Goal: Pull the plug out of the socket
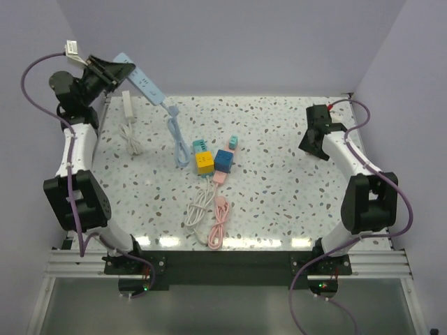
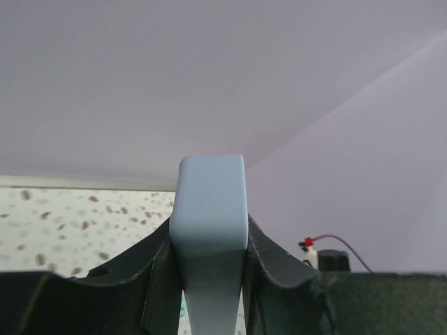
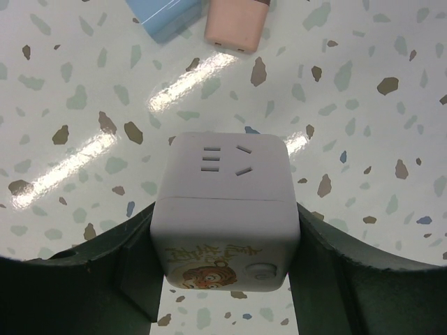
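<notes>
Black fingers of my right pincer [image 3: 225,208] fill the bottom of the wrist view, clamped on either side of a white cube socket [image 3: 227,167] — the face toward me shows empty slots, nothing plugged in. Ahead of the tips, a pink plug [image 3: 237,28] lies on the speckled table [image 3: 363,105]. On the other side, my left pincer [image 2: 209,223] is up high near the back wall, closed tight on the end of a pale blue power strip [image 2: 209,199], with its cable [image 1: 174,129] trailing down to the table.

Progress, as I read it: both pincers have a hold, and the two held pieces are apart. Well to the left of the right pincer, the pink plug looks seated in a blue cube socket [image 1: 223,159]. A teal plug [image 1: 199,146] sits against the yellow cube [image 1: 204,163] beside it. The pull itself looks done.

Writing: the white cube carries a cartoon print with yellow lettering beside a round button [image 3: 260,271] — too distorted for me to read.
</notes>
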`<state>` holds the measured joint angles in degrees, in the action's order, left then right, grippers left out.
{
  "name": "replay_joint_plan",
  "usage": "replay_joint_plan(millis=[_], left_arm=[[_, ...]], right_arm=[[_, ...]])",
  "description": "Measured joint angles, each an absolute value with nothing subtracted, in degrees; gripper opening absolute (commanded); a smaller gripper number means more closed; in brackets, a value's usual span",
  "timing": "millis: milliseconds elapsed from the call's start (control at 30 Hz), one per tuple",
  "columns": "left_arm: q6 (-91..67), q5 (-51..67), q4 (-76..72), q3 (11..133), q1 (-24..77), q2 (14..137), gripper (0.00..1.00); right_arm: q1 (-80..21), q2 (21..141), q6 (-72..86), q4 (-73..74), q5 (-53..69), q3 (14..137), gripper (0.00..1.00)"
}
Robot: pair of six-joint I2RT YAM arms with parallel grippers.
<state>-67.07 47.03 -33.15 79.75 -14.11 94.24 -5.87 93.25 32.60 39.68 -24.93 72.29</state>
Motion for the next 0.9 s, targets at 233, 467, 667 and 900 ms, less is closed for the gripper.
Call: replay_joint_plan(millis=[233,467,667,900], left_arm=[[-43.42,40.86,4.64,103.72,-17.45,102.89,0.00],[-27.14,30.06,27.03,111.04,-16.58,114.50,0.00],[-21.10,22.79,35.90,111.20,-16.58,123.66,0.00],[-19.68,19.66,37.21,111.22,-16.58,126.28,0.10]], right_arm=[[-5.61,95.37,32.60,38.96,-24.91,73.21,0.00],[-4.67,101.89,33.32,38.74,-24.99,76.71,0.00],[-3.20,107.85,34.13,39.16,-26.11,82.21,0.00],[-0.71,117.54,35.18,40.38,-26.17,91.48,0.21]])
